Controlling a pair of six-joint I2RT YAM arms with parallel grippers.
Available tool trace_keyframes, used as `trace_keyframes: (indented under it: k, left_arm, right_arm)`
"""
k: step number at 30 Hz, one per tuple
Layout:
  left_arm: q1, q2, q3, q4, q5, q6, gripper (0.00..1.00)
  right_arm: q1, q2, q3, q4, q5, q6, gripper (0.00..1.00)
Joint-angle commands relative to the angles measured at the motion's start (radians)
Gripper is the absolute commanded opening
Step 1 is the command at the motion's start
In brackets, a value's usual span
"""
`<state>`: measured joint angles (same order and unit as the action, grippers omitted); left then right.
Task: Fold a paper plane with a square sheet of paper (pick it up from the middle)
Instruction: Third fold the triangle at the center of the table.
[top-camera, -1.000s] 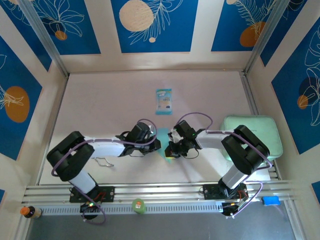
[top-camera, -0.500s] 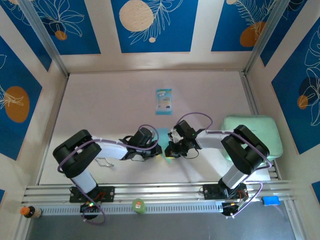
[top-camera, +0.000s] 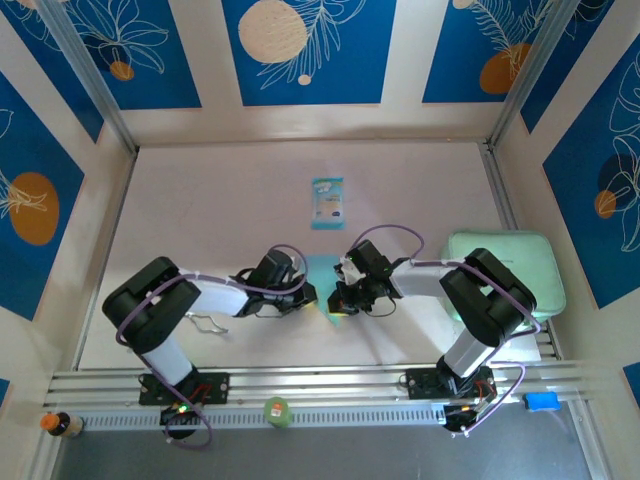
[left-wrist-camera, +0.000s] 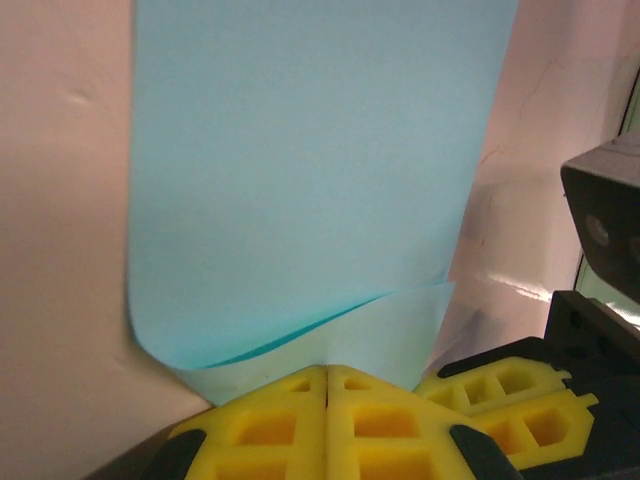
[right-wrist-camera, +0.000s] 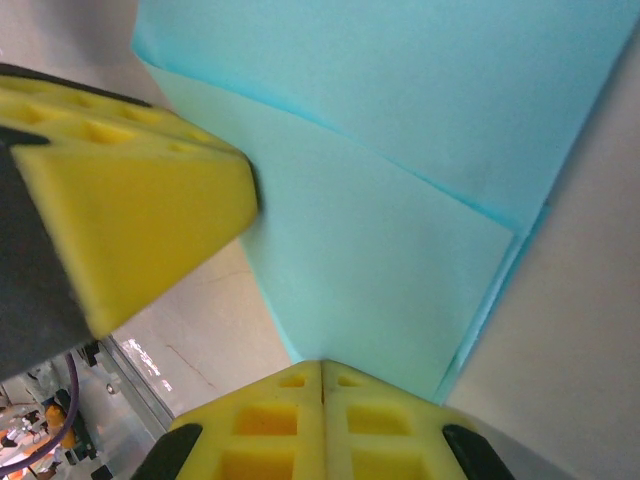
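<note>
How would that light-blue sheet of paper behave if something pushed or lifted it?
The square sheet of paper is probably floppy: its folded-over edge bows in a soft curve. It looks thin, so it is likely very light, and a push might buckle it rather than slide it.

1 sheet (left-wrist-camera: 300, 170), 2 tools (left-wrist-camera: 327, 372) (right-wrist-camera: 322, 366), 1 packet (top-camera: 327, 202)

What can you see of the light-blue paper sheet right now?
The square sheet of paper is plain, thin and light blue, lying on the pale table near its front middle. It is partly folded: one layer lies over another, and in the left wrist view the near fold curls up, not pressed flat. The shut left gripper and shut right gripper both meet its edge; whether they pinch or press it is unclear.
</note>
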<state>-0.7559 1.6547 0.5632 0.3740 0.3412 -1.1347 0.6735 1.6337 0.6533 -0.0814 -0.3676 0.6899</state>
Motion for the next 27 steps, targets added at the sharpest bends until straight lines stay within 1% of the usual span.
trace_keyframes:
  k: [1,7,12,20,24,27]
  left_arm:
    - [0.056,-0.018,-0.023,-0.099,-0.066,0.048,0.00]
    - [0.119,-0.045,-0.020,-0.153,-0.071,0.085,0.00]
    - [0.147,-0.054,-0.001,-0.176,-0.067,0.095,0.00]
    - [0.137,-0.147,0.021,-0.193,-0.041,0.108,0.01]
    - [0.104,-0.153,0.024,-0.156,-0.014,0.113,0.01]
    - [0.087,-0.113,0.037,-0.114,0.022,0.113,0.01]
  right_arm:
    - [-0.002,0.038,-0.036,-0.106,0.057,0.011,0.00]
    - [-0.002,0.029,-0.039,-0.106,0.060,0.010,0.00]
    - [-0.002,0.025,-0.038,-0.106,0.057,0.007,0.00]
    - [-0.003,0.022,-0.036,-0.107,0.060,0.001,0.00]
    - [-0.005,0.024,-0.034,-0.107,0.061,0.000,0.00]
    - [-0.005,0.025,-0.035,-0.107,0.060,-0.003,0.00]
